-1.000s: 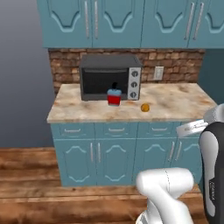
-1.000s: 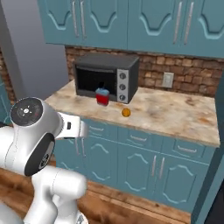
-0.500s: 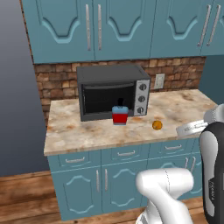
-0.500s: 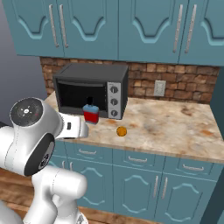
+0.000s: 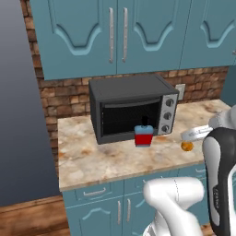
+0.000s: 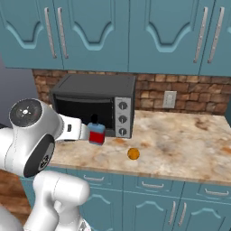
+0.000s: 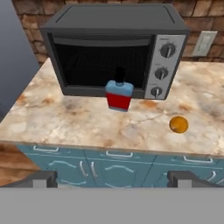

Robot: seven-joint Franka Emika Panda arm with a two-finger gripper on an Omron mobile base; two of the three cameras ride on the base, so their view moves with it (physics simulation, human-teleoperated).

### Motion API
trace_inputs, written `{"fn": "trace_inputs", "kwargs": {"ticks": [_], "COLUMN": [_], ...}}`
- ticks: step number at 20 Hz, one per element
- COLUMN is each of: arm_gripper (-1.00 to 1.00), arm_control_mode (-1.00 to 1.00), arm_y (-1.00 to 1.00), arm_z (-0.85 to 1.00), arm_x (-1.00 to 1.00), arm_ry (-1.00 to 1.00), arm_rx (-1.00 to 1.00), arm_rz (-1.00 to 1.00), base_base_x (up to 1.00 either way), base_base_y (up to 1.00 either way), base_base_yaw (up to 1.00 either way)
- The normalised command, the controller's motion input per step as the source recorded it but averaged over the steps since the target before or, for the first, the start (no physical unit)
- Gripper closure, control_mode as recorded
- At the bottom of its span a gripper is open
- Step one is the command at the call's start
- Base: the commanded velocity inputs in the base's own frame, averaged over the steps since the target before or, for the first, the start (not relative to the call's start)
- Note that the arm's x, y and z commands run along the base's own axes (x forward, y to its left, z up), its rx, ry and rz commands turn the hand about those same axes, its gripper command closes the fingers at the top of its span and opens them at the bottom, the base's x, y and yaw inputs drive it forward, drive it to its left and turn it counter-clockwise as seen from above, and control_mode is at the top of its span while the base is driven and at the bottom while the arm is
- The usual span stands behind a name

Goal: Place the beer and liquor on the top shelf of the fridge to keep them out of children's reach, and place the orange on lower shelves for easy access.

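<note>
The liquor (image 7: 119, 96), a squat red bottle with light blue shoulders and a black cap, stands upright on the marble counter (image 7: 65, 122) just in front of the oven door. It also shows from the base cameras (image 5: 144, 136) (image 6: 96, 134). The orange (image 7: 178, 124) lies on the counter to the bottle's right (image 5: 186, 146) (image 6: 132, 154). My gripper (image 7: 116, 180) is open, back from the counter's front edge and above it, with nothing between its fingertips (image 7: 43, 179). The beer and the fridge are out of view.
A black countertop oven (image 5: 129, 108) with three knobs stands against the brick backsplash (image 6: 180, 97). Teal wall cabinets (image 5: 115, 32) hang above it and teal drawers (image 7: 109, 168) sit below. A grey wall (image 5: 23, 115) bounds the counter's left end.
The base has driven closer to the counter, so the oven, bottle and orange look larger. The things themselves have not moved, and the gripper stays open.
</note>
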Motion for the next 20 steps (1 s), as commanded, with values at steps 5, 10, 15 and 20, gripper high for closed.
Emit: {"fn": "trace_inputs", "kwargs": {"ticks": [5, 10, 15, 20], "arm_gripper": [-1.0, -1.0, -1.0, -1.0], "arm_control_mode": [-1.0, -1.0, -1.0, -1.0], "arm_y": [0.12, 0.0, 0.02, 0.14], "arm_z": [-0.4, -0.35, -0.38, -0.35], "arm_x": [0.53, 0.55, 0.46, 0.27], "arm_ry": [-0.07, -0.08, -0.04, 0.0], "arm_rx": [0.0, 0.0, 0.0, 0.0], "arm_rz": [-0.04, -0.03, -0.05, -0.11], "base_base_x": [0.0, 0.0, 0.0, 0.0], "base_base_y": [0.0, 0.0, 0.0, 0.0], "base_base_yaw": [0.0, 0.0, 0.0, 0.0]}}
